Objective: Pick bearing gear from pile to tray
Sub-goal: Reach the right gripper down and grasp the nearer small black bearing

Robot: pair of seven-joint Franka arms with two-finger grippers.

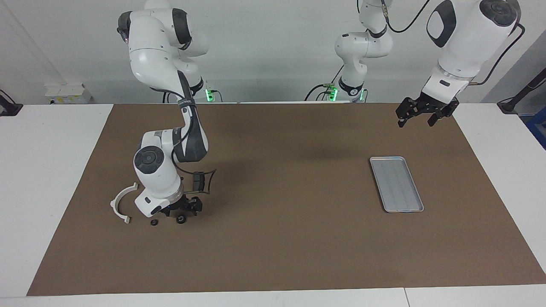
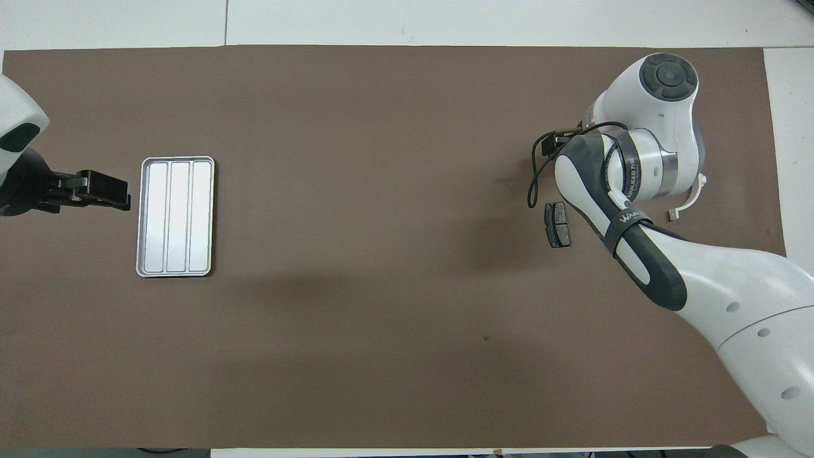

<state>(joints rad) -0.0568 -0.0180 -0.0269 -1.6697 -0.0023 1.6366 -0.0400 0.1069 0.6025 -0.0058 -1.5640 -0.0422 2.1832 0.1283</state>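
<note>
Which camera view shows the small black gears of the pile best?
The facing view: two small black gears lie in plain sight on the mat beside the white half-ring bracket, just under the right gripper. In the overhead view the right arm covers that spot, so no gear shows there.
</note>
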